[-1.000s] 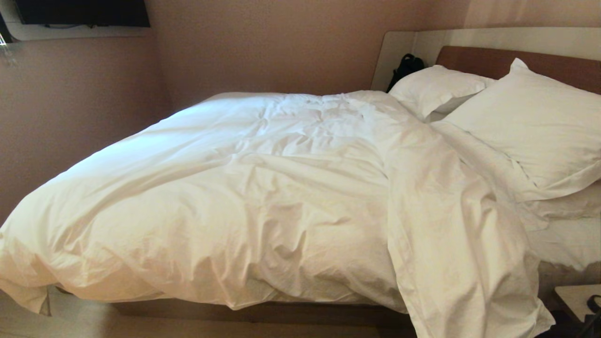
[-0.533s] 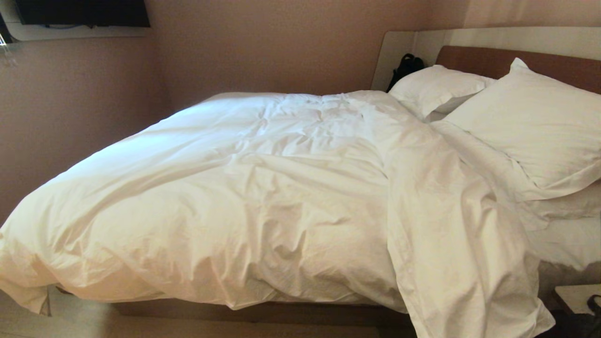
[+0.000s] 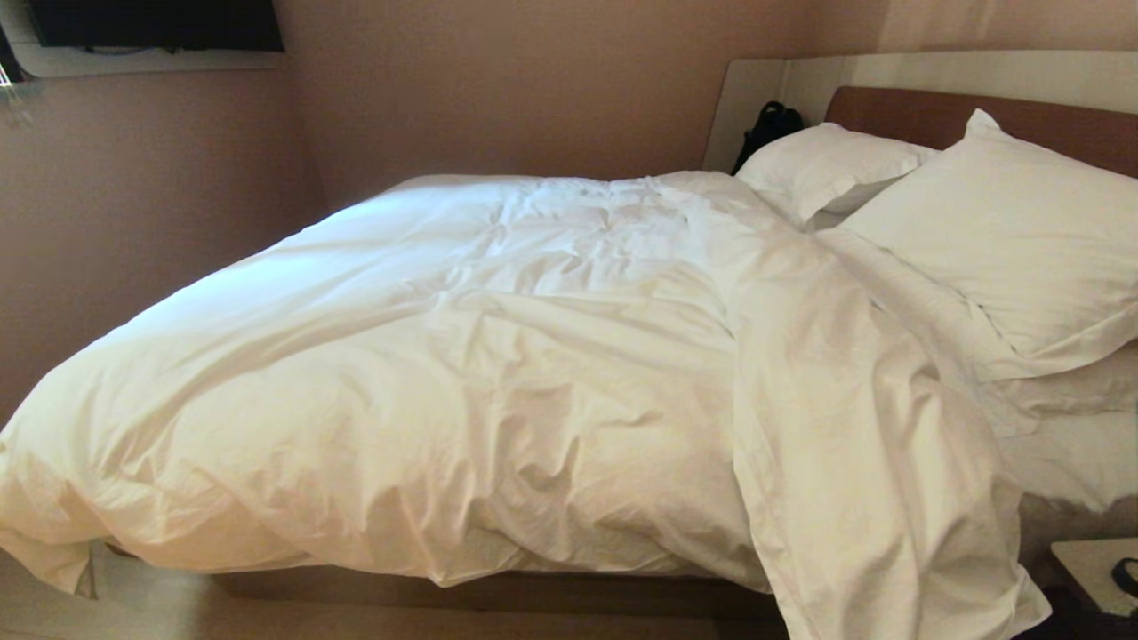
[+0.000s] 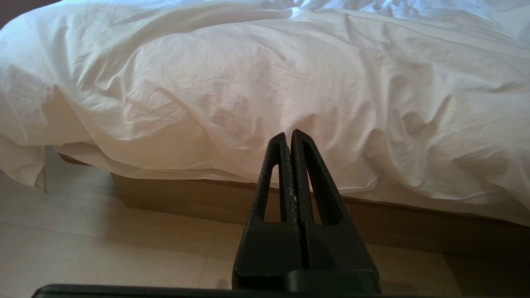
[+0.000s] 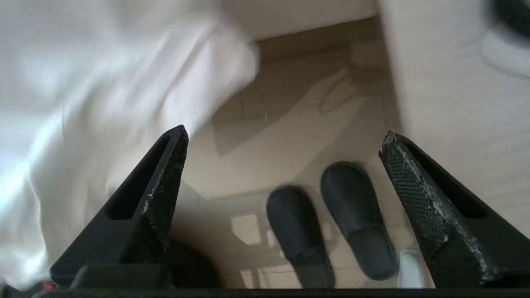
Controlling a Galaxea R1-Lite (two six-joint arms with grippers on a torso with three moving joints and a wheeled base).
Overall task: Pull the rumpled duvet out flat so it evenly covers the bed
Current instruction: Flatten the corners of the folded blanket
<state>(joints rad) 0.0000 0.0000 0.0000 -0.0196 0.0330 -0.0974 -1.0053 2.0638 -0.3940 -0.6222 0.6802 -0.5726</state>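
Note:
The white duvet (image 3: 498, 382) lies rumpled over the bed (image 3: 533, 591). One long fold of it runs down the near side and hangs toward the floor at the right. Near the pillows the sheet (image 3: 1076, 453) is bare. Neither gripper shows in the head view. My left gripper (image 4: 290, 134) is shut and empty, low beside the bed, pointing at the duvet's (image 4: 248, 74) overhang above the wooden base (image 4: 186, 198). My right gripper (image 5: 285, 134) is open and empty above the floor, with the hanging duvet (image 5: 83, 103) beside one finger.
Two white pillows (image 3: 1005, 240) (image 3: 827, 164) lean on the brown headboard (image 3: 933, 116). A black bag (image 3: 769, 124) sits behind them. A pale nightstand (image 3: 1089, 564) stands at the near right. Two dark slippers (image 5: 298, 231) (image 5: 356, 215) lie on the floor under the right gripper. A wall runs along the bed's far side.
The bed and duvet look the same. A dark shape at the head view's lower right corner has shrunk.

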